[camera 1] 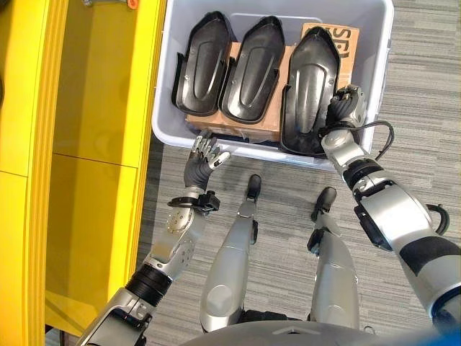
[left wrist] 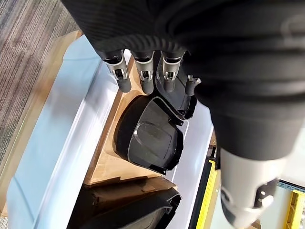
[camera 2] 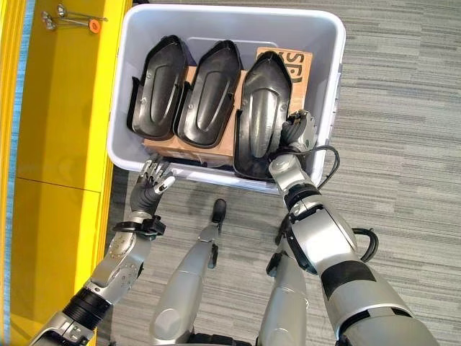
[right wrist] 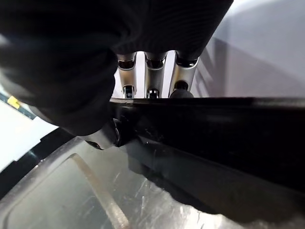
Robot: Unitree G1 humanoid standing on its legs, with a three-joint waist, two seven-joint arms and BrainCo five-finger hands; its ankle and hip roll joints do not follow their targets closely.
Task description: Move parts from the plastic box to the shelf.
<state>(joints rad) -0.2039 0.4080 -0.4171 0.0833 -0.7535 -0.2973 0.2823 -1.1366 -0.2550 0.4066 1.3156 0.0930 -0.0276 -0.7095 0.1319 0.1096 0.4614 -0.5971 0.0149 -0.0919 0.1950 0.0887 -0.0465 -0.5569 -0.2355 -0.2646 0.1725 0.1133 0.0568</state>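
Right hand [camera 2: 297, 132]: at the right-hand edge of the rightmost black moulded part [camera 2: 263, 115], inside the plastic box [camera 2: 333, 79]. In the right wrist view the fingers [right wrist: 183, 74] go over the part's raised rim with the thumb on the near side; I read this as a pinch on the rim, holding the part.

Left hand [camera 1: 202, 160]: outside the box, just beside its near wall at the corner closest to the robot's left. Fingers relaxed and spread, holding nothing.

Key relation: the held part lies directly under and to the left of the right hand. Its long axis runs from the near wall towards the far wall, and the hand sits near its broad, near end. The right arm is much the nearer; the left hand is well apart from this part, with two others between.

Direction to target: the yellow shelf [camera 1: 94, 108] stands on the robot's left, so the part has to cross the whole box width.

Count, black moulded parts: three, side by side, leaning on cardboard boxes [camera 1: 245, 119].

Count, cardboard boxes: two or more; exact number hidden under the parts.

Count, plastic box: one.

Judgement: lift not yet begun; part seated in the box.
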